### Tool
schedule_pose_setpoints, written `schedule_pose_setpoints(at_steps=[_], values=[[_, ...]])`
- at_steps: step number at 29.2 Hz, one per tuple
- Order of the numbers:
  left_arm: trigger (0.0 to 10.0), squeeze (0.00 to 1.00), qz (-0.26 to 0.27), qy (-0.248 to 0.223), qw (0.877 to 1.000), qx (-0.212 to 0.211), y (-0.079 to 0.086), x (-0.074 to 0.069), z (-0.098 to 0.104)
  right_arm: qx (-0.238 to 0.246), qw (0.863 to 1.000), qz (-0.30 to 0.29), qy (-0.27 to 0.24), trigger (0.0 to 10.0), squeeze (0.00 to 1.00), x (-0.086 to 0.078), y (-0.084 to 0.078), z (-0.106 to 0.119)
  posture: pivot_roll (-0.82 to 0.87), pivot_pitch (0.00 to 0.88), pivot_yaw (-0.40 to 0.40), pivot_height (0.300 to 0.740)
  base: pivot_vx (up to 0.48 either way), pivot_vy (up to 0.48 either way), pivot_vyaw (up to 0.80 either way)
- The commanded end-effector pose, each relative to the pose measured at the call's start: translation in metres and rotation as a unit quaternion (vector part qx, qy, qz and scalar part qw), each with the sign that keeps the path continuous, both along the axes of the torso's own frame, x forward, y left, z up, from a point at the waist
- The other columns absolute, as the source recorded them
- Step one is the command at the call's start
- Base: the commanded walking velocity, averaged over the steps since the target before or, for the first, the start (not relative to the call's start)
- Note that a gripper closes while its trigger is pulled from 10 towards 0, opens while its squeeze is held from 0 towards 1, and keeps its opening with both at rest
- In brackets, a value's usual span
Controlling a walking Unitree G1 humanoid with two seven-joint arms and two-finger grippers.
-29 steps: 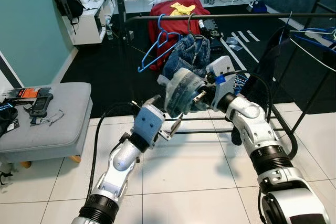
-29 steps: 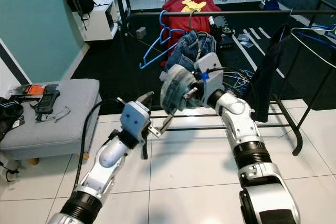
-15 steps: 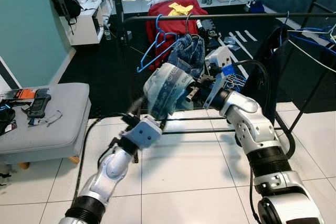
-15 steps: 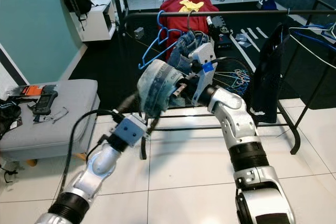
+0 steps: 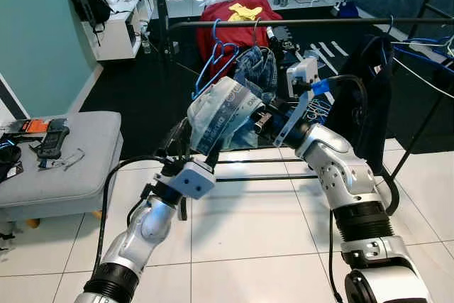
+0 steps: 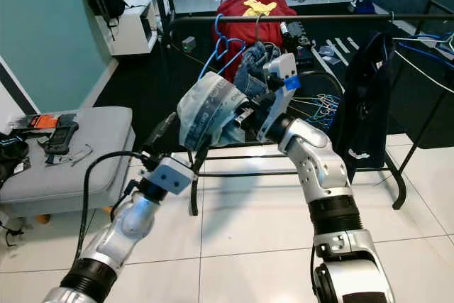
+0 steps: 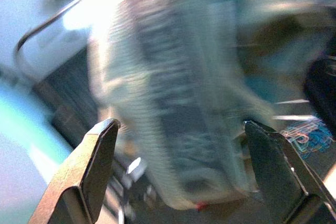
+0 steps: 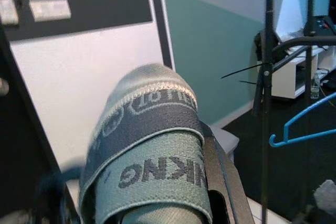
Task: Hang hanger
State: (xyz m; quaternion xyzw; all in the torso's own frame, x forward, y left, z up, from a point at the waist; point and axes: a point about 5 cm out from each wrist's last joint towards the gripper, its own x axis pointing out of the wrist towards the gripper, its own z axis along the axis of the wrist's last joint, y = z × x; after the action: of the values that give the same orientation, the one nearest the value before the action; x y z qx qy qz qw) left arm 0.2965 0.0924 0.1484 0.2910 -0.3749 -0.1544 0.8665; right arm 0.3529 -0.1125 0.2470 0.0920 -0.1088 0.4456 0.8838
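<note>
Holding: the right gripper clamps a pale grey-green garment with a lettered elastic waistband, its fingers closed on the cloth.
Garment look: bunched into a rounded bundle, dark band with pale letters wrapped over lighter ribbed fabric.
Garment place: raised in front of the black metal clothes rail, near a blue plastic hanger and hanging blue jeans.
Left gripper: fingers spread wide apart, one on each side of the blurred bundle, just below it.
Contact: cannot tell whether they touch.
</note>
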Motion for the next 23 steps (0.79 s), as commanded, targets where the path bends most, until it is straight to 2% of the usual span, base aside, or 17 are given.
schedule_pose_setpoints(at_steps=[1,4,7,8,9,14,17,23], values=[[10.0,0.0,-0.012,-0.001,0.999,0.042,-0.002,-0.004,-0.011,0.019,1.0,0.006,-0.006,0.0,0.0,-0.001,0.002,0.011,-0.13,0.068,-0.011,0.74,0.0,0.0,0.0],[10.0,0.0,-0.015,-0.004,0.998,0.053,-0.004,-0.005,-0.014,0.024,1.0,0.006,-0.004,0.0,0.0,-0.001,0.002,0.012,-0.13,0.068,-0.011,0.74,0.0,0.0,0.0],[10.0,0.0,0.024,-0.028,0.998,0.06,0.0,-0.001,-0.013,0.059,0.998,0.015,0.007,0.0,0.0,-0.002,0.002,0.021,-0.15,0.065,-0.02,0.74,0.0,0.0,0.0],[10.0,0.0,0.074,-0.063,0.994,0.044,0.002,0.006,-0.004,0.082,0.996,0.029,0.015,0.0,0.0,-0.004,0.003,0.027,-0.15,0.062,-0.028,0.74,0.0,0.0,0.0],[10.0,0.0,0.074,-0.063,0.994,0.044,0.002,0.006,-0.004,0.082,0.996,0.029,0.015,0.0,0.0,-0.004,0.003,0.027,-0.15,0.062,-0.028,0.74,0.0,0.0,0.0],[10.0,0.0,0.143,-0.113,0.983,0.012,0.003,0.015,0.008,0.096,0.994,0.044,0.024,0.0,0.0,-0.006,0.009,0.029,-0.16,0.061,-0.033,0.74,0.0,0.0,0.0],[10.0,0.0,0.172,-0.135,0.976,-0.003,0.005,0.02,0.013,0.102,0.993,0.051,0.029,0.0,0.0,-0.008,0.013,0.029,-0.16,0.062,-0.035,0.74,0.0,0.0,0.0],[10.0,0.0,0.19,-0.151,0.97,-0.019,0.006,0.022,0.018,0.106,0.992,0.055,0.033,0.0,0.0,-0.009,0.016,0.028,-0.16,0.062,-0.036,0.74,0.0,0.0,0.0]])
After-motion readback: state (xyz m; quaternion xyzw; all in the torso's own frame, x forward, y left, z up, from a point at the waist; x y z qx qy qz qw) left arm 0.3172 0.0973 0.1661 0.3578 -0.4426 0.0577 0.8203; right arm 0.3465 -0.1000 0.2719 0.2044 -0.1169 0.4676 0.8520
